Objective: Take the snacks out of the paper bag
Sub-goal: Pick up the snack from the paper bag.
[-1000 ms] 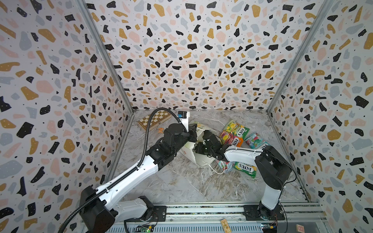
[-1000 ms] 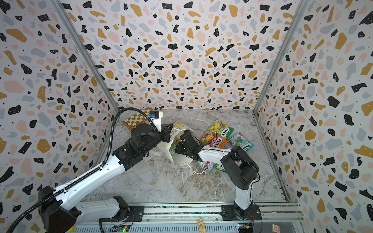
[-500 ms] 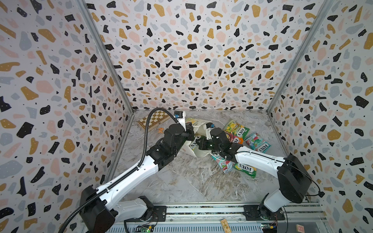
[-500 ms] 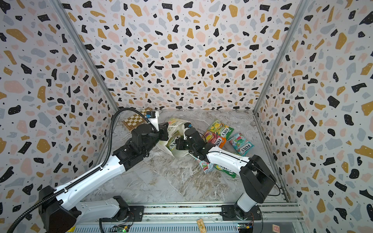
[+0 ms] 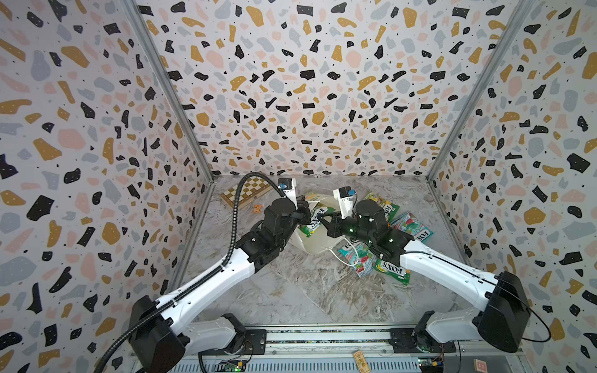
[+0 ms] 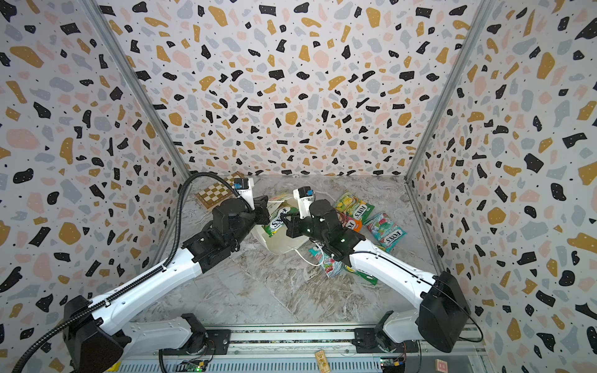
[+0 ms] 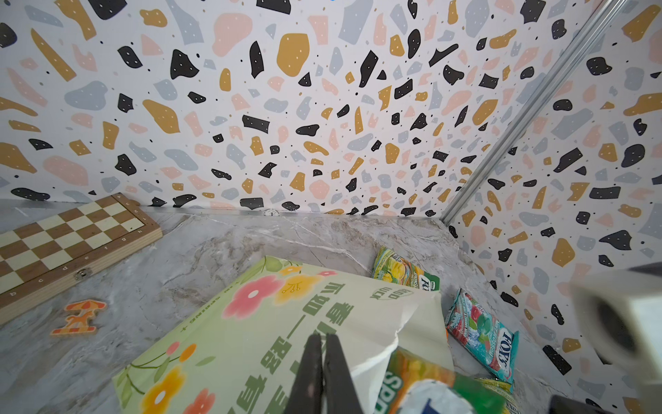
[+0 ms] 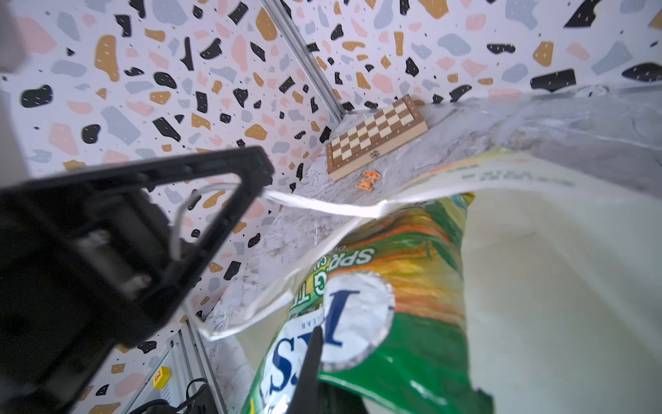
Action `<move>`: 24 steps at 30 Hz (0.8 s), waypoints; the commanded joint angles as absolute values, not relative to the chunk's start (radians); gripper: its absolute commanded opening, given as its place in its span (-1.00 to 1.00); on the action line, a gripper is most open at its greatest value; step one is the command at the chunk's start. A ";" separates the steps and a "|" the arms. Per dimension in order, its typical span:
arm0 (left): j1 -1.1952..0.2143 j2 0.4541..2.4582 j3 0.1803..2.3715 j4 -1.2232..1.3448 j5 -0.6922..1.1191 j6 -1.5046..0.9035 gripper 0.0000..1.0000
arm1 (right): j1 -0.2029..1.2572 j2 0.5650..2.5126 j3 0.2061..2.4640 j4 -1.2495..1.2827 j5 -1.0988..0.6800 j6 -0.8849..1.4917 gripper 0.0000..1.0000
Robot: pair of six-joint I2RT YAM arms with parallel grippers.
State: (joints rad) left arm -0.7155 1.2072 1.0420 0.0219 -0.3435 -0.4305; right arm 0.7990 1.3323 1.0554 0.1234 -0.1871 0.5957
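The paper bag (image 5: 311, 247) (image 6: 281, 243) is held up mid-table, pale with flower prints and green lettering (image 7: 272, 322). My left gripper (image 5: 306, 213) (image 6: 263, 210) (image 7: 321, 337) is shut on the bag's rim and holds the mouth up. My right gripper (image 5: 323, 220) (image 6: 285, 220) (image 8: 317, 335) is shut on a green FOX'S snack packet (image 5: 315, 219) (image 8: 394, 286) that sticks out of the bag's mouth. Several other snacks lie on the table to the right: green-yellow (image 5: 382, 205), teal (image 5: 412, 226), orange-red (image 6: 352, 222), another teal (image 5: 357, 258) and green (image 5: 392, 269).
A wooden chessboard box (image 5: 247, 190) (image 7: 68, 247) lies at the back left, with a small orange scrap (image 5: 257, 209) beside it. The bag's white cord handle (image 5: 339, 256) trails onto the marble table (image 5: 290, 290). Patterned walls close in three sides.
My right arm's elbow swung out to the right and its gripper drew back, bringing the green packet partly out of the bag. My left gripper barely moved.
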 commanded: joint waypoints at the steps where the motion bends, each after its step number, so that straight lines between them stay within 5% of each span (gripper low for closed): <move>1: -0.715 1.212 1.043 0.038 -0.366 -0.427 -1.00 | 0.805 1.239 1.076 0.123 -0.169 0.533 -1.00; 24: -0.715 1.227 1.066 0.039 -0.349 -0.414 -1.00 | 0.750 0.981 1.100 -0.286 0.234 0.330 -1.00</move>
